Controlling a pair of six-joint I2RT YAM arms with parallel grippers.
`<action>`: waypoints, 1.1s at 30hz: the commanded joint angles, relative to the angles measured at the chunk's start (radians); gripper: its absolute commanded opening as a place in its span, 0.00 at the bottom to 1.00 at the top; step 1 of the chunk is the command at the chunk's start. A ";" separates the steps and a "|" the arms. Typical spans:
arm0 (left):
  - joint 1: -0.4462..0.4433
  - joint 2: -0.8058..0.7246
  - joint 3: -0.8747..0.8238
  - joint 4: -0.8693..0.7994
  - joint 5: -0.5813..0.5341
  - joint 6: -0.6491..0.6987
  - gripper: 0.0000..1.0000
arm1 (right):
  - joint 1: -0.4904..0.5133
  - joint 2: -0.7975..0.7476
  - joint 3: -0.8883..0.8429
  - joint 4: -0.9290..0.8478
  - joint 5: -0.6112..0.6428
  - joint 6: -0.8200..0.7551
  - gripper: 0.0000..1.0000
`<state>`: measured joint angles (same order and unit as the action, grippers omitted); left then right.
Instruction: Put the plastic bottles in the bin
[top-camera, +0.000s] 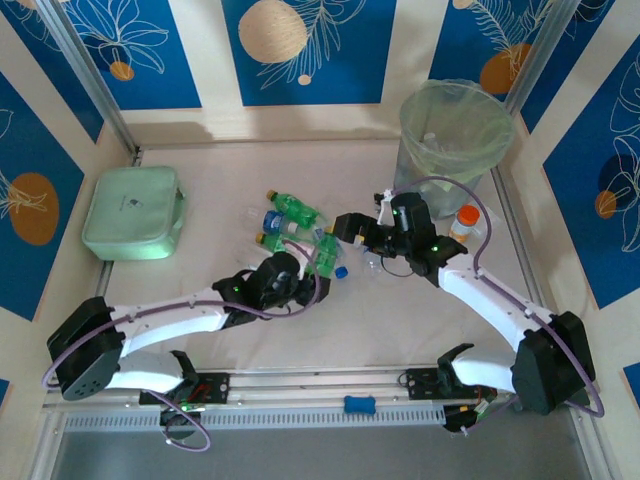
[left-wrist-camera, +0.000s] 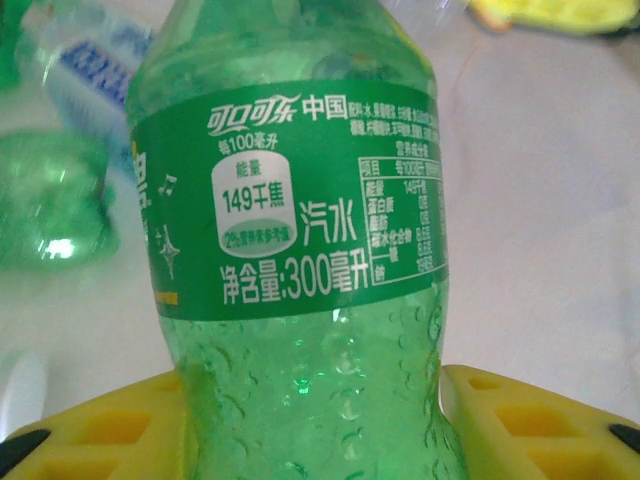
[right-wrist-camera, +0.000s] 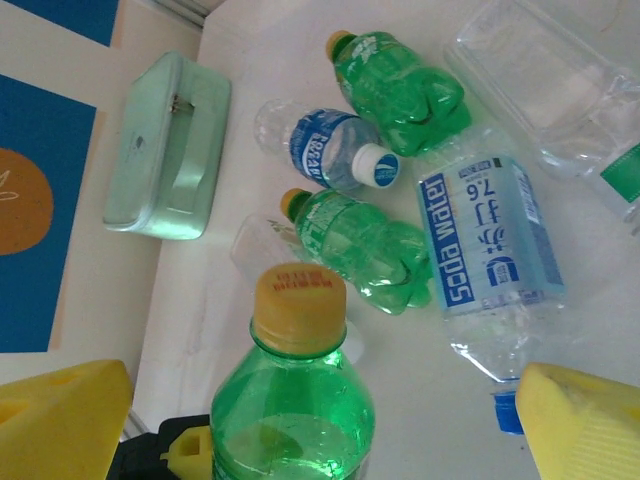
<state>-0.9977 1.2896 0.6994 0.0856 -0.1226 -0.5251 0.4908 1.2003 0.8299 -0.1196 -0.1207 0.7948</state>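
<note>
Bin (top-camera: 440, 160) stands upright, lined with a pale bag (top-camera: 470, 95). Down-left of the bin, left gripper (left-wrist-camera: 315, 435) clenched on an upright green bottle (left-wrist-camera: 300, 250), pads (left-wrist-camera: 520, 420) against its lower sides. Right gripper (top-camera: 345, 228) spread wide, grasping nothing, just left of the bin above that bottle's yellow cap (right-wrist-camera: 298, 295). Other plastic bottles (right-wrist-camera: 360, 250) lie sideways farther left of the bin.

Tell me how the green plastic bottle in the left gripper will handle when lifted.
The green plastic bottle looks empty, only droplets inside, so probably light. Its thin walls may dent under the squeeze of the left gripper. Gripped at its narrowed waist, it likely won't slip.
</note>
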 joint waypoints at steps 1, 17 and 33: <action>0.005 0.042 0.063 0.186 0.044 0.013 0.46 | -0.004 -0.025 0.021 -0.011 -0.041 0.019 0.99; 0.007 0.146 0.104 0.318 0.127 -0.029 0.46 | -0.014 -0.004 -0.045 0.077 -0.072 0.055 0.74; 0.007 0.106 0.076 0.279 0.086 -0.034 0.89 | -0.037 -0.003 -0.057 0.095 -0.067 0.041 0.55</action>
<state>-0.9951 1.4300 0.7929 0.3519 -0.0151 -0.5587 0.4667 1.1950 0.7822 -0.0299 -0.1802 0.8459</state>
